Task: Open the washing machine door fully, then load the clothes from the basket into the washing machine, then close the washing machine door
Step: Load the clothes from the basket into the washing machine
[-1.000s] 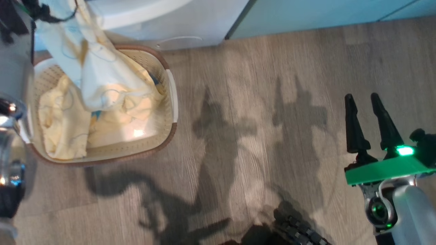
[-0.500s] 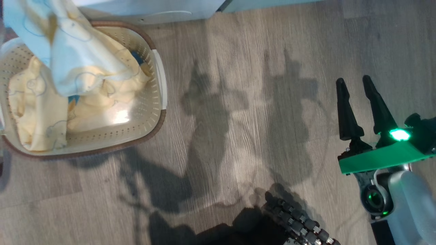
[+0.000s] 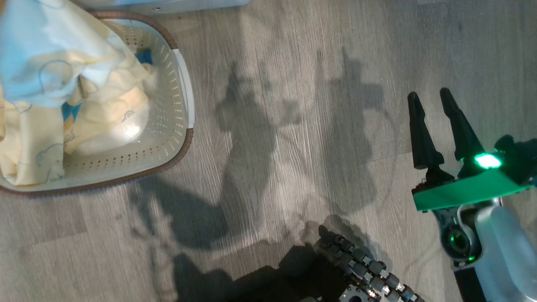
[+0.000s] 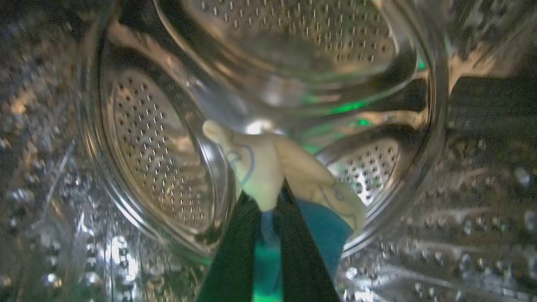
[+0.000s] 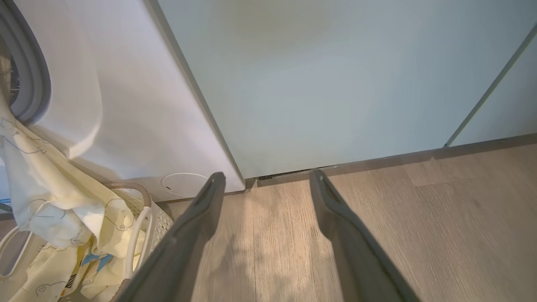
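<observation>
Inside the steel perforated drum (image 4: 159, 142) of the washing machine (image 5: 117, 84), my left gripper (image 4: 268, 205) is shut on a pale yellow cloth (image 4: 260, 167). That cloth trails out past the grey seal (image 5: 29, 75) and hangs over the basket (image 3: 184, 138) as a long drape (image 3: 46, 63). More clothes (image 3: 105, 109) lie in the cream basket on the floor at the left. My right gripper (image 3: 428, 94) stands open and empty over bare floor at the right, well clear of the basket. The washing machine door is out of view.
Pale teal cabinet doors (image 5: 314, 84) stand right of the washer. The wood floor (image 3: 293, 126) stretches between the basket and my right gripper. My base with its dark rollers (image 3: 365, 268) sits at the bottom edge.
The head camera has swung, so the basket slid left and up in the picture. The hanging cloth has been drawn further up toward the washer. The right gripper stays open.
</observation>
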